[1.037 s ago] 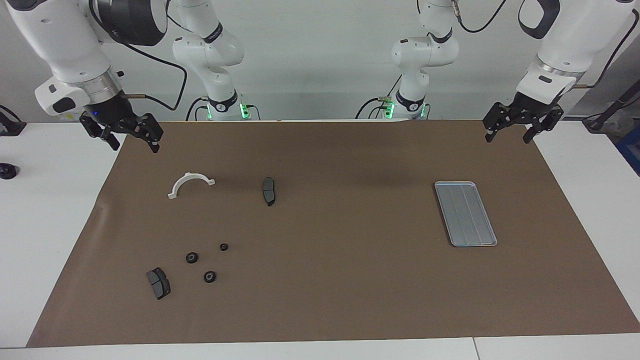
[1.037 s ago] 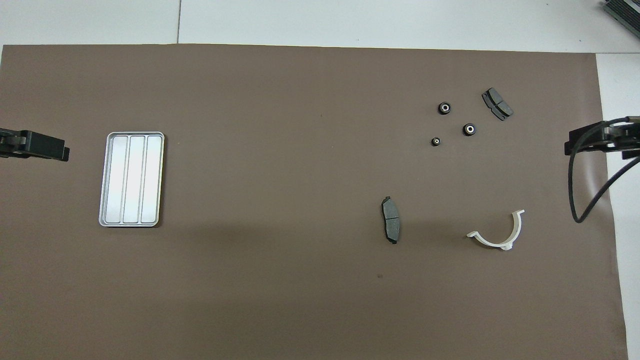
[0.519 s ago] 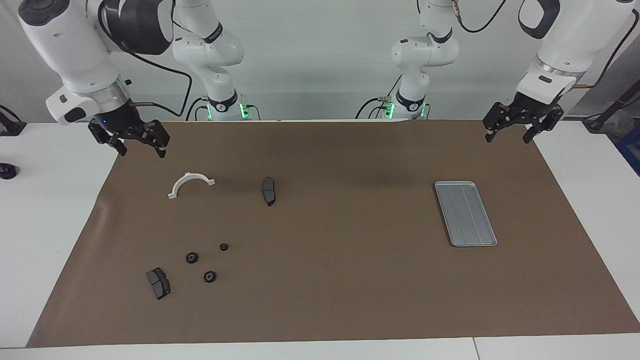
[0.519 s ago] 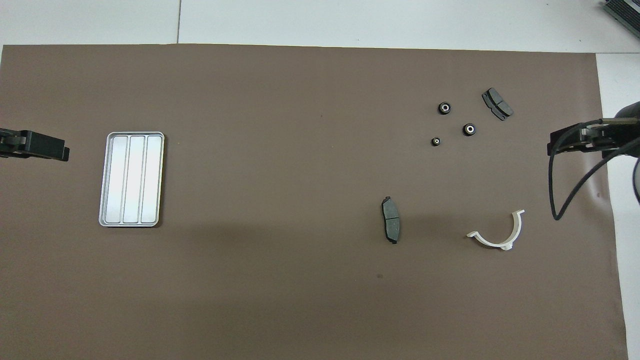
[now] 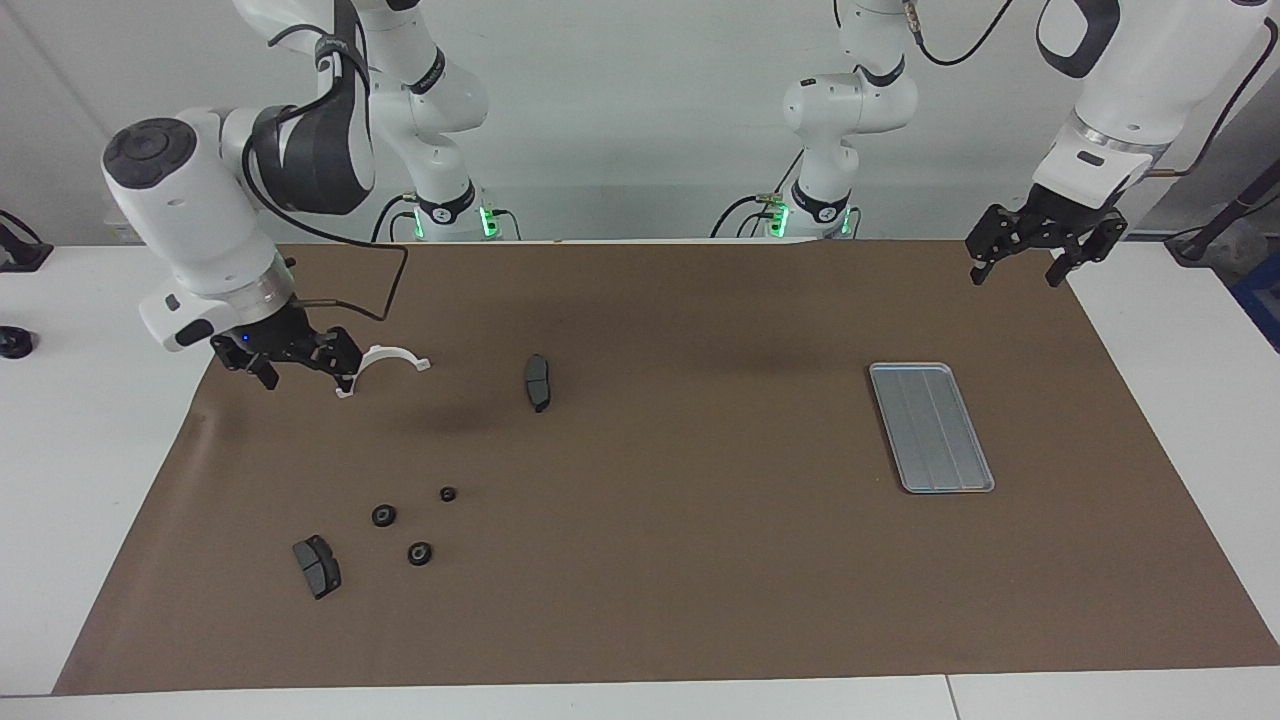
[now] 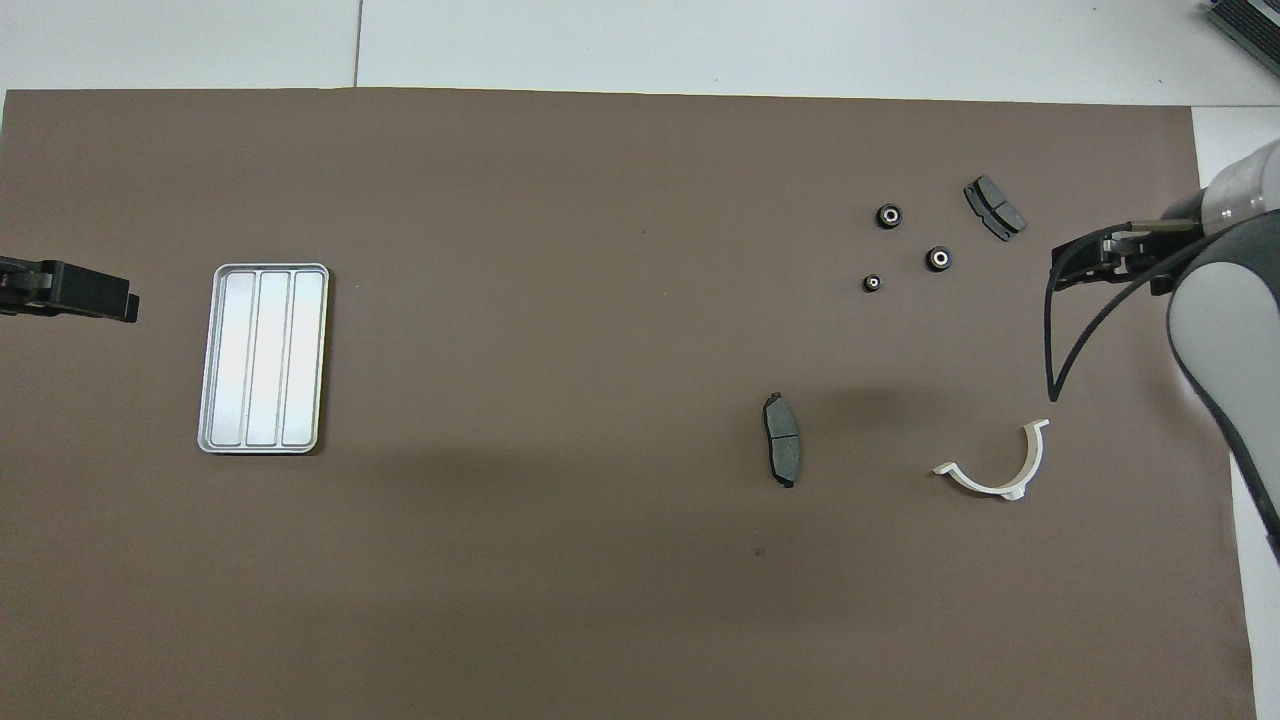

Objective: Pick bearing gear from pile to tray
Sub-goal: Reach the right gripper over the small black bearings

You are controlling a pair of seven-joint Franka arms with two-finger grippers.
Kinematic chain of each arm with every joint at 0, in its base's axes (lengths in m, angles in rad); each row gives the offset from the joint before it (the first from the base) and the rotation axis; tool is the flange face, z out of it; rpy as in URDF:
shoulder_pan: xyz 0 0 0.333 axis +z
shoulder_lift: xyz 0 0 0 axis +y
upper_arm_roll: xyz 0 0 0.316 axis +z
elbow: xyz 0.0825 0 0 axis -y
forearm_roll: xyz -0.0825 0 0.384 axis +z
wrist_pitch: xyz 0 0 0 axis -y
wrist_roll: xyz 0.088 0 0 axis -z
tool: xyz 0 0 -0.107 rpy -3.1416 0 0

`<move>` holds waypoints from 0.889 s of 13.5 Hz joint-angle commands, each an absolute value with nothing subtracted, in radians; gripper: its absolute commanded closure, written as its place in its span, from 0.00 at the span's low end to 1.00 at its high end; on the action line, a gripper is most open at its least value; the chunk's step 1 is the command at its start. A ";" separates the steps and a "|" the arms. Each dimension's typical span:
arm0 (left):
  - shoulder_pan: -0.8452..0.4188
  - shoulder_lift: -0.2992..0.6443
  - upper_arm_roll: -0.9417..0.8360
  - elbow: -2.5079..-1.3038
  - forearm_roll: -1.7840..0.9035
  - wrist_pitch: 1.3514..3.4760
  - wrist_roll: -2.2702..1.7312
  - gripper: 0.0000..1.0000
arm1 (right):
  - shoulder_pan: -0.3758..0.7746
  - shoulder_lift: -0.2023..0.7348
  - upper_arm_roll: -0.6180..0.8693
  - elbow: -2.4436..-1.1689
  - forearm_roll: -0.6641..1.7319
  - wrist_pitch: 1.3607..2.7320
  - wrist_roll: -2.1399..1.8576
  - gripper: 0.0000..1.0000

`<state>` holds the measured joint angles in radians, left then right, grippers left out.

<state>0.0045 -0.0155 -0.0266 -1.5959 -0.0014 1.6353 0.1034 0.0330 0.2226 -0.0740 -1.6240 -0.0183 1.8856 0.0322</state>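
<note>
- Facing view: a white desk (image 5: 100, 450) carries a wide brown paper mat (image 5: 660, 560) before a pale wall, with both robot bases at the top.
- The flat, shallow silver-grey ridged metal tray (image 5: 931, 427) lies toward the left arm's end of the desk with nothing in it, so by my reading no part has been delivered yet.
- Three tiny black round rings (image 5: 384, 515) lie loose toward the right arm's end, well apart from the tray, beside a dark grey curved pad (image 5: 316, 566); a second dark grey pad (image 5: 537, 381) and a white half-ring plastic bracket (image 5: 383, 366) lie nearer to the robots.
- The right hand (image 5: 296, 362) hangs high over the mat, well apart from the bracket, its fingers spread wide and holding nothing.
- The left hand (image 5: 1020, 258) waits over the mat's corner, fingers wide too, holding nothing.
- Overhead view: the same brown mat fills the picture and the tray (image 6: 263, 268) again shows only bare ridges.
- The rings (image 6: 889, 216) sit untouched; the right hand (image 6: 1080, 270) is apart from them, toward the mat's edge.
- The left hand (image 6: 120, 300) shows at the edge, beside the tray.
- Judged so, picking, carrying and placing all remain.
</note>
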 commanded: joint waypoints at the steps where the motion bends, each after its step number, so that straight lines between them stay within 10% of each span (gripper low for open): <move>1: 0.017 -0.041 -0.034 -1.628 -0.011 1.647 0.110 0.00 | 0.028 0.274 -0.071 -1.621 -0.018 1.951 0.018 0.00; 12: 0.017 -0.041 -0.034 -1.628 -0.011 1.647 0.110 0.00 | 0.035 0.498 -0.071 -1.603 -0.020 2.210 0.023 0.00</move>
<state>0.0045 -0.0155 -0.0267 -1.5959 -0.0014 1.6353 0.1034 0.0347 0.4470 -0.0726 -1.6237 -0.0184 2.1748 0.0322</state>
